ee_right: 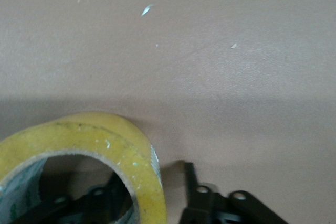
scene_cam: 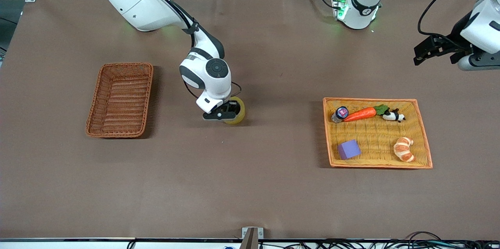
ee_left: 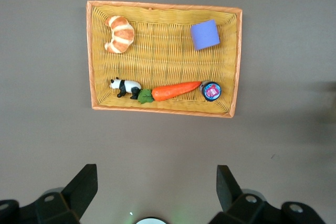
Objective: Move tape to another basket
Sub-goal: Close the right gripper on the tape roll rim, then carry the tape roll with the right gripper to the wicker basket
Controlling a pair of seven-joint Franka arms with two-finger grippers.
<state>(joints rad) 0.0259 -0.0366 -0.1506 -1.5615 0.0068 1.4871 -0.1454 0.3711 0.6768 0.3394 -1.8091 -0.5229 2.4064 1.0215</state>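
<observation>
In the lower right of the front view sat the wide orange-yellow tray [scene_cam: 425, 139], still carrying a purple block [scene_cam: 349, 149], a croissant [scene_cam: 404, 149], a carrot [scene_cam: 359, 114], a panda figure [scene_cam: 393, 115] and a small round tin [scene_cam: 341, 112]. At mid-frame the right gripper [scene_cam: 223, 114] was over the bare table at the tape [scene_cam: 237, 111], one finger through the ring's hole and the other outside, closing on the roll's wall. The step in hand looked like the grasp of the tape. The next move would call for travel toward the basket [scene_cam: 120, 99] at the frame's left, then a release over its floor. At the upper right edge the left gripper [scene_cam: 424, 51] waited, fingers spread wide and holding nothing.
</observation>
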